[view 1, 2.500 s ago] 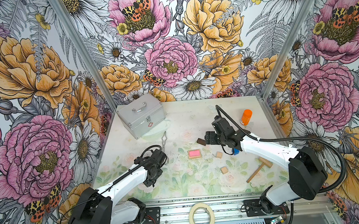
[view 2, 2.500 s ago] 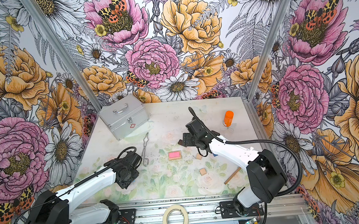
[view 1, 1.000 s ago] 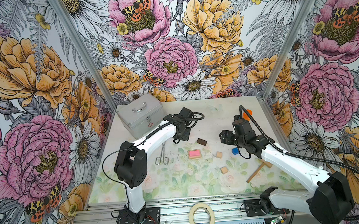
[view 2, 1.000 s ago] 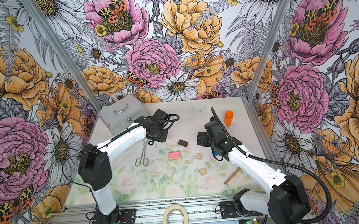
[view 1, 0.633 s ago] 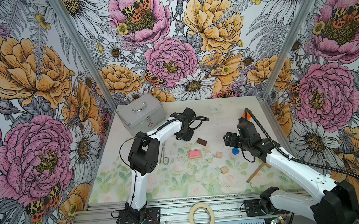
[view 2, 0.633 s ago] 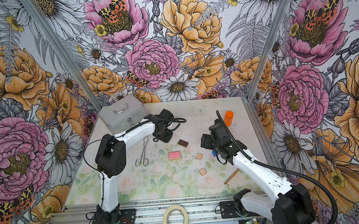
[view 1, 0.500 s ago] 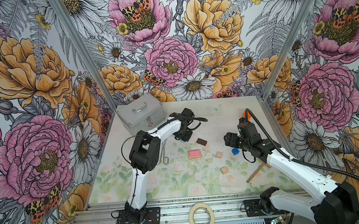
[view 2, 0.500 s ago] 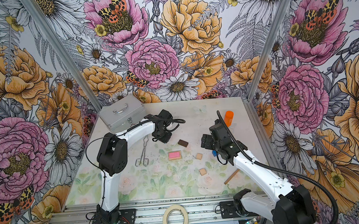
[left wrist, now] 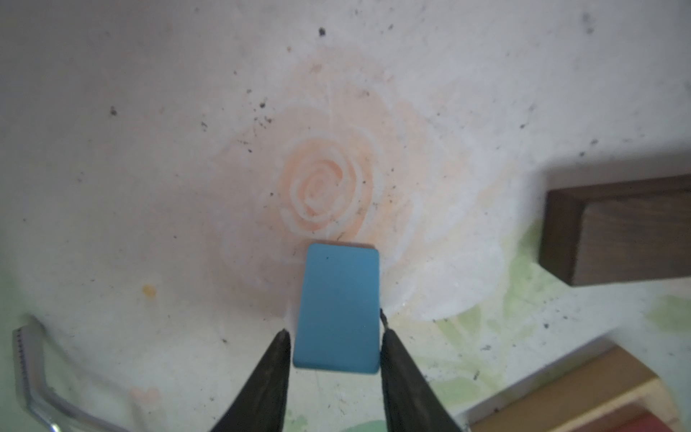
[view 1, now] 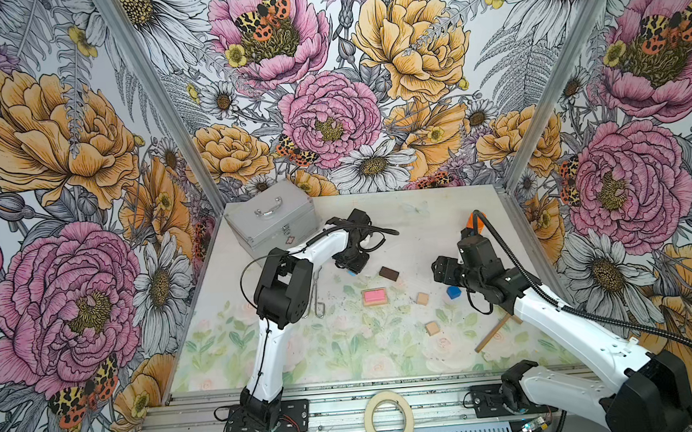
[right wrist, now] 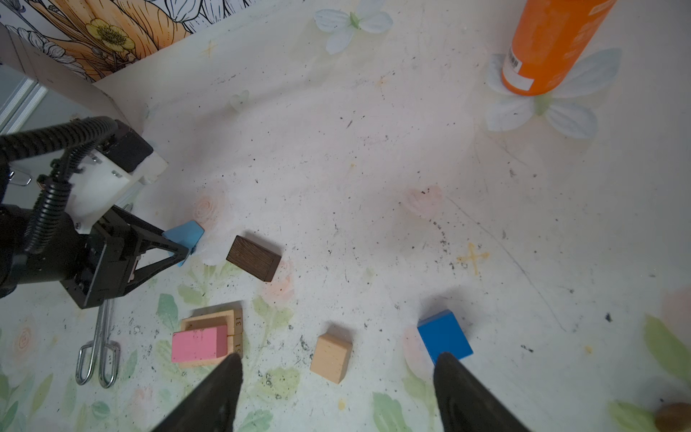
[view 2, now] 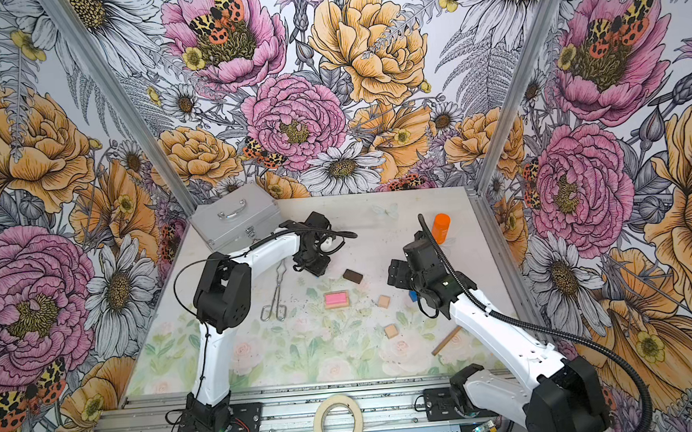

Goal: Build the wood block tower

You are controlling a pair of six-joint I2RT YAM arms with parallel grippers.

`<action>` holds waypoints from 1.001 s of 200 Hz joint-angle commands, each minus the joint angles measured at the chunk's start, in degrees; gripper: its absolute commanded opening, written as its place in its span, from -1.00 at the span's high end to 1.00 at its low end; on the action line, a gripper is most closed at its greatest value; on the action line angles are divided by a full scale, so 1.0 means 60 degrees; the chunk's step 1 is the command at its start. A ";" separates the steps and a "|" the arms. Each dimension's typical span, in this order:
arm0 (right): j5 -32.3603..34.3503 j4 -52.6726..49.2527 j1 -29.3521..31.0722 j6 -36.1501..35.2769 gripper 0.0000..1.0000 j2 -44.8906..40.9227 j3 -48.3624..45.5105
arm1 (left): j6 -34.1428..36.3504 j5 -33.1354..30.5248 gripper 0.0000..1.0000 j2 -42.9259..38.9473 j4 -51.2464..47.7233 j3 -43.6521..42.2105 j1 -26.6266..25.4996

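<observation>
My left gripper is low over the far middle of the table. A light blue block stands between its fingertips, and a thin gap shows on one side. A dark brown bar lies just beside it. A pink bar rests on tan bars. Two tan cubes and a blue cube lie loose to the right. My right gripper hovers open near the blue cube, holding nothing.
A silver case stands at the back left, with metal tongs in front of it under my left arm. An orange bottle stands at the back right. A long wooden stick lies front right. A tape roll sits on the front rail.
My left gripper has moved across the table with the light blue block, and its jaws have widened. The right arm has moved to the right and up a little.
</observation>
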 commanded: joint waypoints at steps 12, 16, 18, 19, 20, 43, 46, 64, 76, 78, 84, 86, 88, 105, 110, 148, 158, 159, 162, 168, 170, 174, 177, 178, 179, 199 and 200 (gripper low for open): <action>-0.0003 -0.0065 -0.0071 0.0144 -0.64 -0.0071 0.0046 | 0.0156 0.0227 -0.17 -0.0059 0.0176 0.0205 0.0098; -0.0009 -0.0065 -0.0073 0.0146 -0.64 -0.0062 0.0052 | 0.0156 0.0204 -0.18 -0.0079 0.0174 0.0212 0.0099; -0.0001 -0.0065 -0.0077 0.0140 -0.64 -0.0063 0.0059 | 0.0156 0.0186 -0.19 -0.0089 0.0168 0.0195 0.0099; -0.0006 -0.0065 -0.0080 0.0144 -0.64 -0.0063 0.0060 | 0.0156 0.0175 -0.19 -0.0096 0.0172 0.0207 0.0106; -0.0009 -0.0065 -0.0082 0.0146 -0.64 -0.0056 0.0060 | 0.0149 0.0170 -0.19 -0.0099 0.0174 0.0213 0.0110; -0.0031 -0.0102 -0.0081 0.0191 -0.64 -0.0035 0.0076 | -0.0010 -0.0038 -0.23 -0.0389 0.0172 0.0248 0.0114; -0.0048 -0.0108 -0.0072 0.0192 -0.64 -0.0030 0.0088 | -0.0030 -0.0051 -0.24 -0.0450 0.0176 0.0259 0.0110; -0.0056 -0.0180 -0.0083 0.0203 -0.63 0.0057 0.0167 | -0.0124 -0.0154 -0.25 -0.0909 0.0173 0.0292 0.0154; -0.0060 -0.0225 -0.0073 0.0215 -0.62 0.0161 0.0230 | -0.0206 -0.0228 -0.24 -0.1313 0.0168 0.0292 0.0157; -0.0068 -0.0226 -0.0070 0.0227 -0.62 0.0187 0.0239 | -0.0209 -0.0223 -0.24 -0.1383 0.0167 0.0285 0.0172; -0.0075 -0.0241 -0.0069 0.0237 -0.60 0.0258 0.0276 | -0.0239 -0.0217 -0.24 -0.1623 0.0169 0.0257 0.0186; -0.0079 -0.0241 -0.0065 0.0243 -0.60 0.0277 0.0283 | -0.0258 -0.0216 -0.25 -0.1691 0.0167 0.0251 0.0183; -0.0084 -0.0241 -0.0064 0.0249 -0.60 0.0300 0.0292 | -0.0266 -0.0227 -0.25 -0.1774 0.0170 0.0238 0.0193; -0.0116 -0.0262 -0.0027 0.0330 -0.57 0.0583 0.0388 | -0.0441 -0.0189 -0.25 -0.2476 0.0196 0.0127 0.0231; -0.0114 -0.0283 0.0007 0.0337 -0.56 0.0671 0.0410 | -0.0506 -0.0173 -0.24 -0.2668 0.0220 0.0047 0.0255; 0.0018 -0.0482 0.0502 0.0705 -0.45 0.1580 0.0604 | -0.1986 0.0418 -0.21 -0.4692 0.1204 -0.1213 0.0666; 0.0046 -0.0531 0.0704 0.0831 -0.43 0.1918 0.0668 | -0.2540 0.0754 -0.19 -0.5210 0.1668 -0.1770 0.0890; 0.0046 -0.0540 0.0720 0.0841 -0.43 0.1946 0.0672 | -0.2598 0.0782 -0.18 -0.5278 0.1728 -0.1852 0.0904; 0.0059 -0.0555 0.0799 0.0890 -0.42 0.2055 0.0688 | -0.2755 0.0870 -0.17 -0.5443 0.1868 -0.2059 0.0967; 0.0068 -0.0583 0.0934 0.0968 -0.41 0.2243 0.0734 | -0.3091 0.1043 -0.16 -0.5779 0.2198 -0.2459 0.1126; 0.0066 -0.0590 0.0980 0.0998 -0.41 0.2308 0.0735 | -0.3153 0.1113 -0.15 -0.5891 0.2326 -0.2545 0.1205; 0.0061 -0.0607 0.1060 0.1056 -0.42 0.2448 0.0758 | -0.3415 0.1255 -0.14 -0.6123 0.2588 -0.2867 0.1323; 0.0063 -0.0613 0.1109 0.1098 -0.41 0.2527 0.0771 | -0.3618 0.1385 -0.13 -0.6306 0.2788 -0.3080 0.1402; 0.0054 -0.0610 0.1120 0.1114 -0.41 0.2557 0.0775 | -0.3686 0.1420 -0.13 -0.6361 0.2859 -0.3151 0.1439; 0.0058 -0.0608 0.1126 0.1129 -0.41 0.2595 0.0777 | -0.3757 0.1466 -0.13 -0.6418 0.2924 -0.3217 0.1479; 0.0090 -0.0621 0.1355 0.1486 -0.43 0.3012 0.0708 | -0.4845 0.2437 -0.11 -0.7559 0.4258 -0.4501 0.2103; 0.0097 -0.0622 0.1361 0.1506 -0.43 0.3020 0.0699 | -0.4886 0.2458 -0.11 -0.7610 0.4319 -0.4558 0.2112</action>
